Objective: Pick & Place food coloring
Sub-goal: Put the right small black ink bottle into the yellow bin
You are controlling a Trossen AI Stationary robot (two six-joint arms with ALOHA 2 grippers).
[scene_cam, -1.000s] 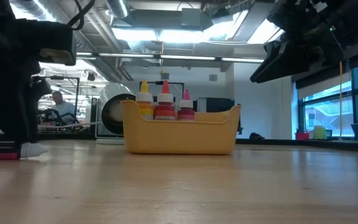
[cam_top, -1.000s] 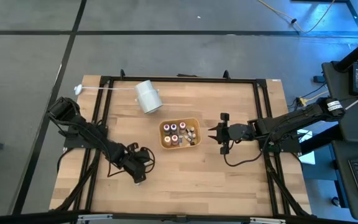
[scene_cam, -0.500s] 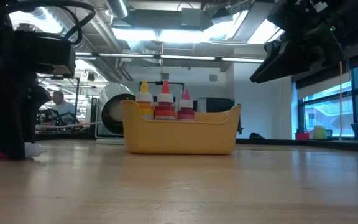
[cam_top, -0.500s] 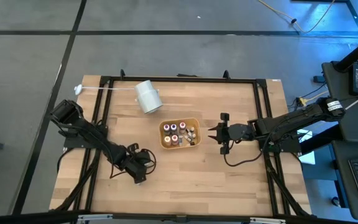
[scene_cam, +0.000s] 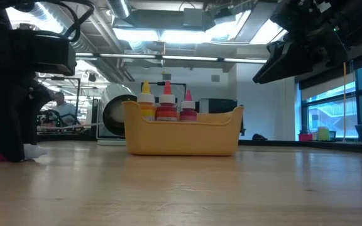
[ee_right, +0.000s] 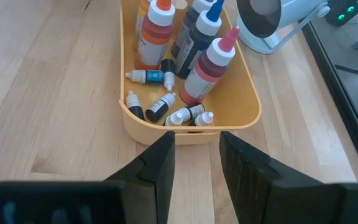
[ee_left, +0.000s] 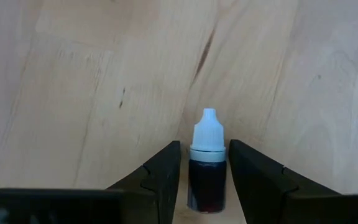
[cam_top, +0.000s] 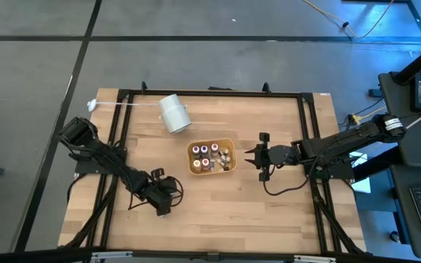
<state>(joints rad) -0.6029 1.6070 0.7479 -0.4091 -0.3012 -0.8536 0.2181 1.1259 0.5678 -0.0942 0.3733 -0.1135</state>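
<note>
Basically, one small food coloring bottle [ee_left: 206, 168], dark red body with a pale cap, lies flat on the wooden table [cam_top: 269, 204], toward the front-left, well apart from the orange tray [cam_top: 211, 155]. In the left wrist view it sits between the left gripper [ee_left: 204, 180] fingers [ee_left: 163, 177], which flank it close on both sides with slim gaps showing, so spread around it and not pinching. In the low view only the bottle's red end and white cap [scene_cam: 33, 151] peek out at the foot of the left gripper [scene_cam: 8, 135], low on the tabletop. From above the left gripper [cam_top: 163, 201] points down at that spot and the bottle itself is mostly hidden under it.

More food coloring bottles [ee_right: 163, 107] lie loose on the tray's floor [ee_right: 229, 112], beside taller squeeze bottles [ee_right: 207, 65] standing upright in it; the low view shows yellow, red and pink tips [scene_cam: 166, 100] rising above the tray wall [scene_cam: 181, 135].

The right gripper [cam_top: 258, 157] hovers just beside the tray's right end, above the table, fingers [ee_right: 157, 165] spread with the tray's near rim beyond their tips, holding nothing. A large white cylinder [cam_top: 173, 113] lies on its side behind the tray, toward the table's far edge.
</note>
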